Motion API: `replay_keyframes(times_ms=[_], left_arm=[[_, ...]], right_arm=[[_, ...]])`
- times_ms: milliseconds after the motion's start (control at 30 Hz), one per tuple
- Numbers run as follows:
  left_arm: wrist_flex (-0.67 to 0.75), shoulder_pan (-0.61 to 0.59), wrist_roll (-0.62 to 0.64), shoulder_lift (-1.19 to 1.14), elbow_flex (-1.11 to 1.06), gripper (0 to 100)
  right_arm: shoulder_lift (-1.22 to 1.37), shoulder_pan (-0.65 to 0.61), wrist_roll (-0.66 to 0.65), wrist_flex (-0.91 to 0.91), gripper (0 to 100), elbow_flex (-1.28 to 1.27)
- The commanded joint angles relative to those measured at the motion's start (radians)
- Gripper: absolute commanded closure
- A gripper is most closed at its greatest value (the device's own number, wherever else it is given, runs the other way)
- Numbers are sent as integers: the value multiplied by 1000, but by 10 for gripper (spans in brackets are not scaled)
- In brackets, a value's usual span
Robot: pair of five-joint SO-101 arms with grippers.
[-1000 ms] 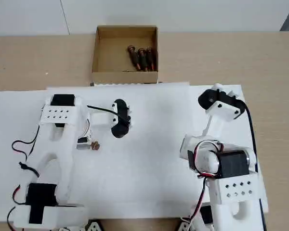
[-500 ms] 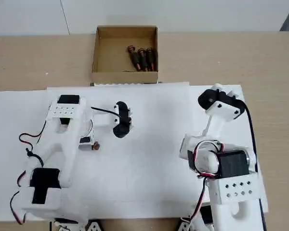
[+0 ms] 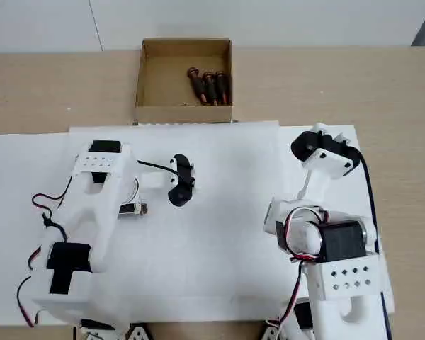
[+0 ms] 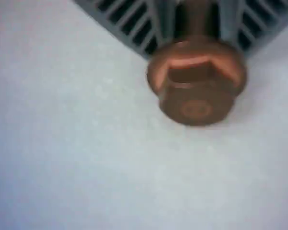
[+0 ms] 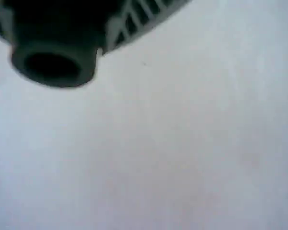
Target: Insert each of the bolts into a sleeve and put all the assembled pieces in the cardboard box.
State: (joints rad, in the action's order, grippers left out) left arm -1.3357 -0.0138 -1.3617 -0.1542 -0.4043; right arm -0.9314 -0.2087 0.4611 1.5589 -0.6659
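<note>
In the left wrist view a copper bolt (image 4: 197, 91) hangs head-down just above the white sheet, and my left gripper (image 4: 197, 21) is shut on its shank between ribbed fingers (image 4: 129, 28). From above, that gripper (image 3: 131, 210) sits left of centre with the bolt head (image 3: 142, 208) poking out. My right gripper (image 5: 62, 19) is shut on a dark hollow sleeve (image 5: 53, 64), open end facing the camera, over the sheet. The right arm (image 3: 326, 212) stands at the right. The cardboard box (image 3: 150, 78) at the back holds three assembled pieces (image 3: 209, 85).
A white foam sheet (image 3: 227, 212) covers the table between the arms. The left arm's black camera (image 3: 178, 180) and its cable hang near the middle. The box's front wall (image 3: 184, 113) meets the sheet's far edge.
The left arm has swung slightly right, carrying the bolt a little toward the centre and back. The right arm has kept still.
</note>
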Motion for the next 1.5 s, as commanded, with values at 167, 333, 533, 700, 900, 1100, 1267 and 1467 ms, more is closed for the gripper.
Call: replay_keyframes(times_ms=[167,333,533,700,900,1100,1267,1467], left_arm=[[-132,69,-114,0,219,994],[-319,137,72,-2,475,994],[-371,190,313,0,639,994],[-416,213,499,0,750,994],[-417,215,701,110,791,994],[-417,278,945,282,684,994],[-417,325,1111,416,591,994],[-387,359,1197,555,587,994]], right_arm=[[-21,-1,-9,-19,996,11],[-21,-2,-11,-15,996,12],[-22,-2,-72,-22,996,21],[-22,-2,-110,-21,996,103],[-22,-2,-147,-10,996,176],[-22,-2,-216,19,996,265],[-74,-2,-307,47,996,321],[-205,-2,-414,47,996,316]])
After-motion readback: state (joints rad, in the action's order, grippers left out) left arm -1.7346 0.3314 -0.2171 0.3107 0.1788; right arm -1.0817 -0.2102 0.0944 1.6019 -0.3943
